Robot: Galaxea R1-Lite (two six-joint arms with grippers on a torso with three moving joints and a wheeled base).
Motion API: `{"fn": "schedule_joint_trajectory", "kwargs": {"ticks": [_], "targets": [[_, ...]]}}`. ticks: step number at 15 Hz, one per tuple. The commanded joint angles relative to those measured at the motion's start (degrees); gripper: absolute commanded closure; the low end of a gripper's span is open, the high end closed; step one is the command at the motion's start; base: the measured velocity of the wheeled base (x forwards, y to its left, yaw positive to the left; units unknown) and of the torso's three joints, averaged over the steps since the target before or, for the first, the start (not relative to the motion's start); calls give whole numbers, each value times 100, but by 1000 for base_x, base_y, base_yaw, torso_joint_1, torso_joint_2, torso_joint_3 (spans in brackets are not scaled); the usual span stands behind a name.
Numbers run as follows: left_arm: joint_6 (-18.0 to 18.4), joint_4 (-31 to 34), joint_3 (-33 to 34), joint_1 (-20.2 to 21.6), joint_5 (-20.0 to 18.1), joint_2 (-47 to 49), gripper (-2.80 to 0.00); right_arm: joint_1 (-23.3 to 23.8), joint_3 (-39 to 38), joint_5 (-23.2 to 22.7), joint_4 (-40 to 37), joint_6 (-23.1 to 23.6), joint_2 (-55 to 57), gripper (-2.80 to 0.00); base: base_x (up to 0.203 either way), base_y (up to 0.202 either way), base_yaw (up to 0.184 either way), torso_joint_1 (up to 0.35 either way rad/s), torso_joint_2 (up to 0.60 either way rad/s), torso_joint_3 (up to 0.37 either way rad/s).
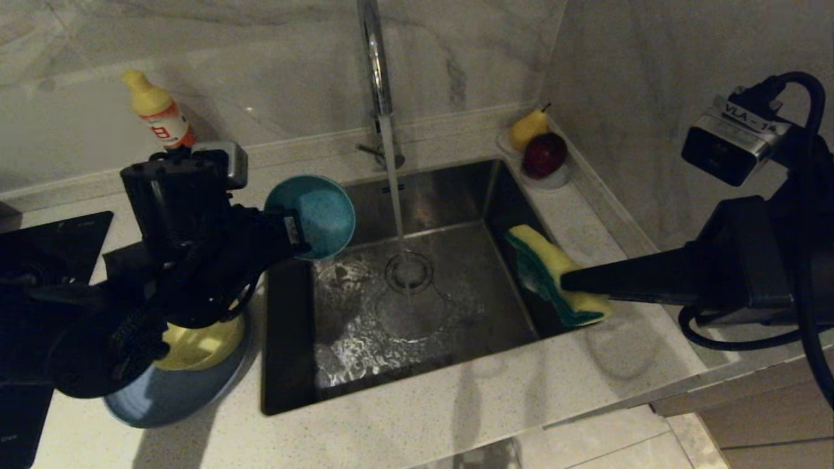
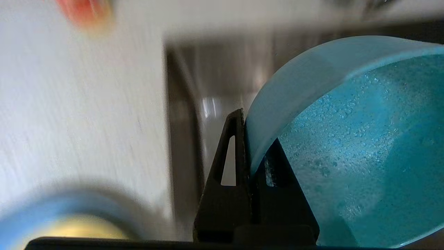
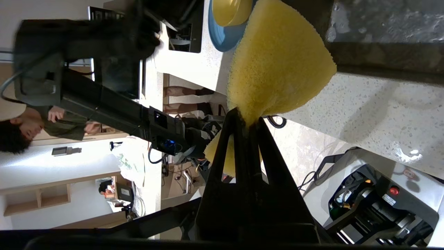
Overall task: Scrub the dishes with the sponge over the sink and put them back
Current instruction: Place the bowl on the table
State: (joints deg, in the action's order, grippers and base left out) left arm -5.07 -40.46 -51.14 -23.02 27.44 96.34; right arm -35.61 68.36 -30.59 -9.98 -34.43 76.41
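My left gripper (image 1: 296, 236) is shut on the rim of the teal-blue bowl (image 1: 313, 215), which it holds tilted on edge over the left rim of the sink (image 1: 287, 339). Up close, the wet bowl (image 2: 347, 146) is pinched between the left gripper's (image 2: 249, 142) fingers. At the sink's right edge my right gripper (image 1: 567, 281) is shut on the yellow sponge (image 1: 554, 267) with its green layer, and the sponge (image 3: 277, 62) bulges out beyond the right gripper (image 3: 248, 119). The yellow bowl (image 1: 199, 342) sits on the periwinkle plate (image 1: 176, 394) on the counter, left of the sink.
Water runs from the chrome faucet (image 1: 376, 71) onto the drain strainer (image 1: 409, 270). A soap bottle (image 1: 159, 111) stands at the back left. A pear (image 1: 528, 127) and a red fruit (image 1: 544, 155) lie in a clear dish at the back right. A black cooktop (image 1: 45, 241) is far left.
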Motion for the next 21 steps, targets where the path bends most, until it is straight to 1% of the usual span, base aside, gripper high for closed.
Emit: {"fn": "schedule_joint_trajectory", "kwargs": {"ticks": [1, 2, 3, 4, 5, 6, 8, 9, 10, 12, 13, 15, 17, 19, 21], "targets": [[-1259, 3034, -802, 5, -186, -293, 0, 1, -57, -18, -4, -20, -48, 0, 0, 0, 0, 0, 0, 0], [-1811, 3786, -1124, 6, -429, -326, 0, 1, -68, -18, -4, -20, -39, 0, 0, 0, 0, 0, 0, 0], [-2325, 4446, -1432, 7, -816, -395, 0, 10, -86, -18, -4, -20, -39, 0, 0, 0, 0, 0, 0, 0], [-2667, 5007, -1683, 18, -1240, -483, 0, 28, -95, -18, -4, -20, -48, 0, 0, 0, 0, 0, 0, 0], [-2910, 5447, -1951, 55, -1522, -566, 0, 54, -112, -18, -4, -20, -48, 0, 0, 0, 0, 0, 0, 0], [-3118, 5796, -2218, 106, -1641, -634, 0, 85, -138, -18, -4, -20, -25, 0, 0, 0, 0, 0, 0, 0], [-3579, 6463, -2655, 332, -1686, -819, 0, 141, -201, -18, 10, -14, -13, 0, 0, 0, 0, 0, 0, 0], [-3717, 6754, -2814, 518, -1675, -907, 0, 195, -217, -25, 6, -11, -4, 0, 0, 0, 0, 0, 0, 0], [-3818, 6902, -2893, 728, -1619, -954, 0, 221, -234, -19, 4, -11, 4, 0, 0, 0, 0, 0, 0, 0], [-3943, 7009, -2923, 1248, -1375, -1133, 0, 282, -253, -23, -4, -8, 6, 0, 0, 0, 0, 0, 0, 0], [-3960, 7027, -2893, 1533, -1318, -1242, 0, 291, -253, -18, -13, -11, 36, 0, 0, 0, 0, 0, 0, 0], [-3987, 7115, -2788, 2249, -1288, -1409, 0, 324, -253, -18, -13, -10, 111, 0, 0, 0, 0, 0, 0, 0], [-4090, 7167, -2607, 2895, -1288, -1513, 0, 335, -272, -26, -13, -7, 183, 0, 0, 0, 0, 0, 0, 0], [-4201, 7186, -2413, 3398, -1321, -1628, 0, 344, -332, -9, 4, -3, 207, 0, 0, 0, 0, 0, 0, 0], [-4279, 7181, -2296, 4003, -1334, -1664, 0, 400, -332, -5, -22, -3, 165, 0, 0, 0, 0, 0, 0, 0]]}}
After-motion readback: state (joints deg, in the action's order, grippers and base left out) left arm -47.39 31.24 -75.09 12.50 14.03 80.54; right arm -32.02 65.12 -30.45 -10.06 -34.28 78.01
